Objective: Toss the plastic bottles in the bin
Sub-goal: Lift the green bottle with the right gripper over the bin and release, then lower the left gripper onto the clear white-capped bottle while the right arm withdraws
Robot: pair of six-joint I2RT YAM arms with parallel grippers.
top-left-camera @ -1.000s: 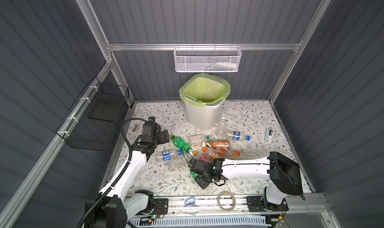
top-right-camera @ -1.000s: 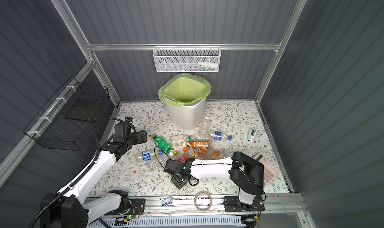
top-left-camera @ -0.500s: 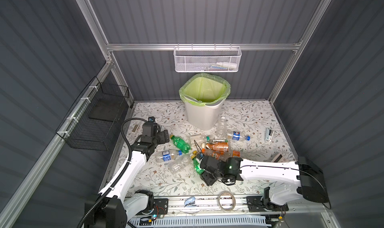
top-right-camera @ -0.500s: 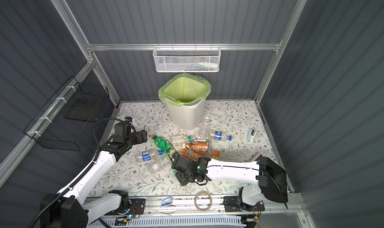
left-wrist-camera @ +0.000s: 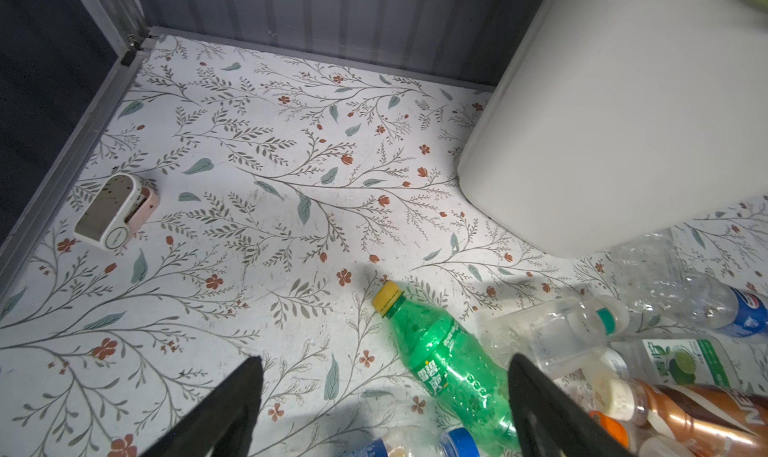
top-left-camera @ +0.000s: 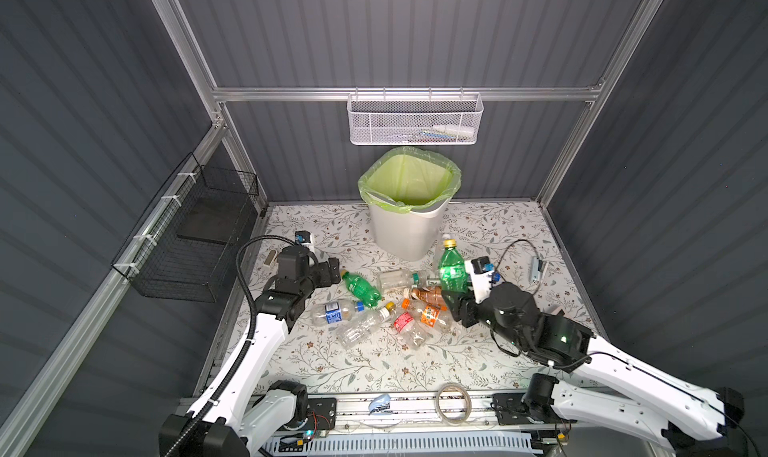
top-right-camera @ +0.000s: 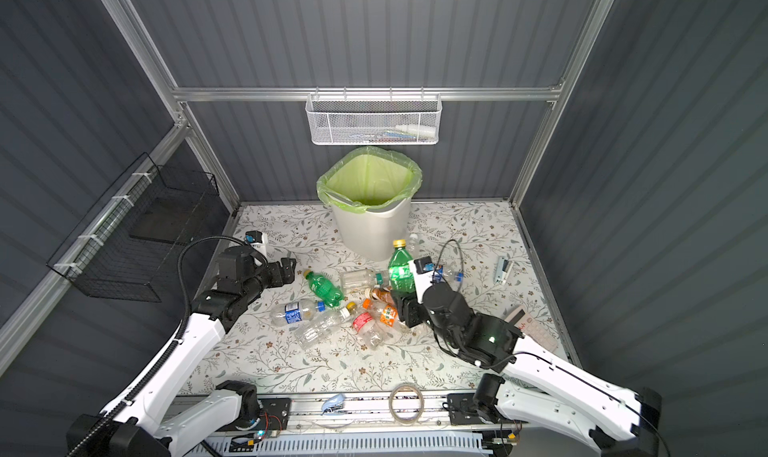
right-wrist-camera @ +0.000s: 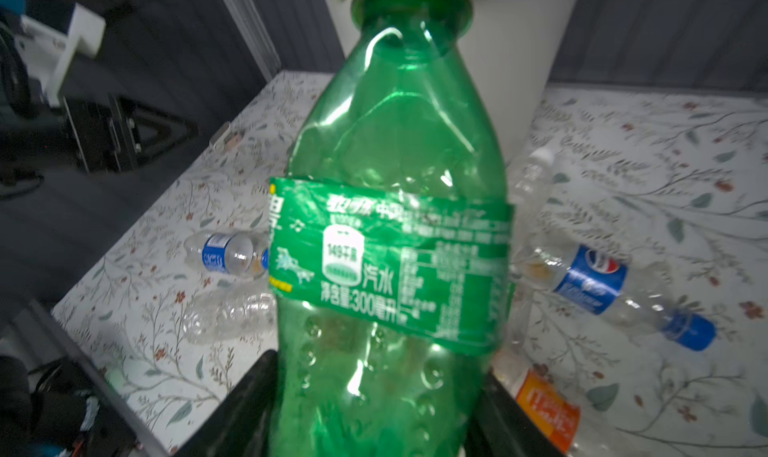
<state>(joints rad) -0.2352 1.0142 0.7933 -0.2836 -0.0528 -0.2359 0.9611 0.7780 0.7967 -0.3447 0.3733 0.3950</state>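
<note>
- Right gripper [top-left-camera: 454,300] clamping the raised green bottle [top-left-camera: 451,268] near the bin [top-left-camera: 401,234].
- Left gripper [left-wrist-camera: 384,376] hovering, fingers apart, at the bottle pile [top-left-camera: 361,286]'s left edge; bare mat [left-wrist-camera: 270,164] beyond.
- Held bottle's base hiding behind the gripper.

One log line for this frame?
right tool: shut on upright green bottle | left tool: open, empty, by lying green bottle | bin: bottle not yet in
</note>
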